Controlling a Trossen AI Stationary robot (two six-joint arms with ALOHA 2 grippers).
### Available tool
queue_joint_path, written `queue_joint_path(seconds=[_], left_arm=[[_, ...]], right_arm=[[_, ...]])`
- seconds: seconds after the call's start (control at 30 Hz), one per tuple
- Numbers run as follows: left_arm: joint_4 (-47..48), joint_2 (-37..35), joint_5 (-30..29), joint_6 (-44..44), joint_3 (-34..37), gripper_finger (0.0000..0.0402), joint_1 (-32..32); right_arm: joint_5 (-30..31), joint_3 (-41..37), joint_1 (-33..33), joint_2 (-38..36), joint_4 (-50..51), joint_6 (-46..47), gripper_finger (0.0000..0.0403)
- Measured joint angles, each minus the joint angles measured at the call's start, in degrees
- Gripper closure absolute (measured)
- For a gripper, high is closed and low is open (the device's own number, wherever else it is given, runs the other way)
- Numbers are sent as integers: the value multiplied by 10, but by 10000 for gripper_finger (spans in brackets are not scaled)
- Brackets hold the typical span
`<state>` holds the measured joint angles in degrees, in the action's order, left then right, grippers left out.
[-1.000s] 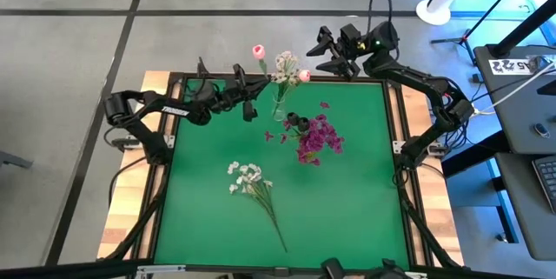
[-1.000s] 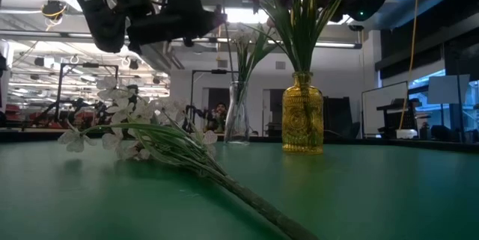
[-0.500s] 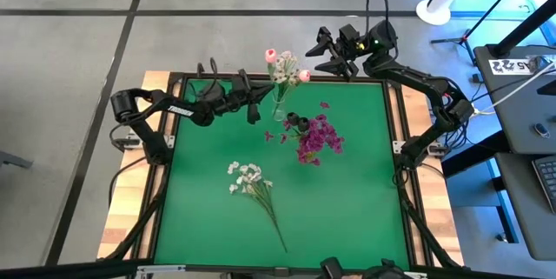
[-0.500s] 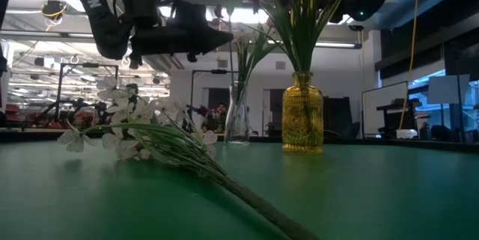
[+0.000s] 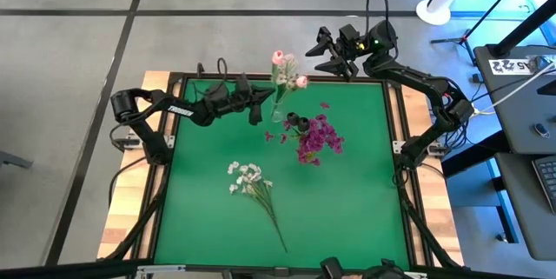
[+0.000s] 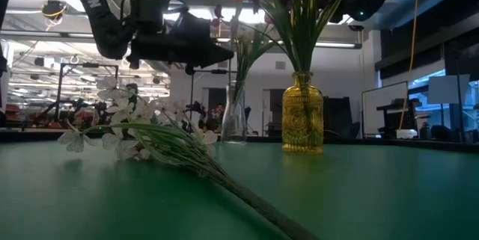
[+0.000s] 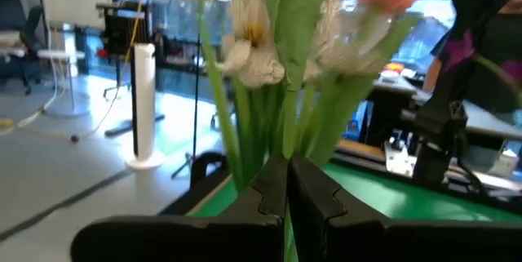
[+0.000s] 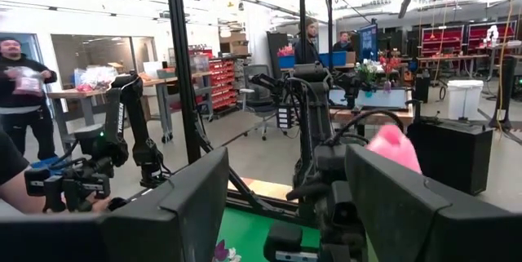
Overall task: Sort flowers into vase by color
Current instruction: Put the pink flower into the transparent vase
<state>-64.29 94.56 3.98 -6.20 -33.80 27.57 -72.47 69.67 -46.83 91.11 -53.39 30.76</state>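
Over the last second we saw the left gripper [image 5: 261, 98] lower its pink flower [image 5: 279, 56] over the clear vase [image 5: 278, 111], fingers [image 7: 273, 187] clamped on the stems; we judged the stem nearly ready to lower in; the right gripper [image 5: 323, 46] waited beyond the table's far edge, fingers spread wide and empty; the white spray [image 5: 250, 182] lay on the green mat [image 5: 356, 209], unsorted; purple flowers [image 5: 319, 137] stood in the yellow vase [image 6: 302, 123]; whether the stem tip had entered the vase mouth, we couldn't tell.
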Motion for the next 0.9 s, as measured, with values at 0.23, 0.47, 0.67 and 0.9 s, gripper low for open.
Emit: queue_joint_path(seconds=[0.23, 0.47, 0.67, 0.9], left_arm=[[34, 0, -1, -14, 0, 401, -1], [57, 0, -1, -14, 0, 364, -4], [105, -2, -1, -27, 0, 317, -5], [141, -26, -1, -28, 0, 284, -16]], right_arm=[[0, 0, 0, 0, 0, 0, 157], [0, 0, 0, 0, 1, 3, 157], [-2, 0, 0, 0, 12, 3, 157], [-6, 0, 0, 0, 13, 4, 157]])
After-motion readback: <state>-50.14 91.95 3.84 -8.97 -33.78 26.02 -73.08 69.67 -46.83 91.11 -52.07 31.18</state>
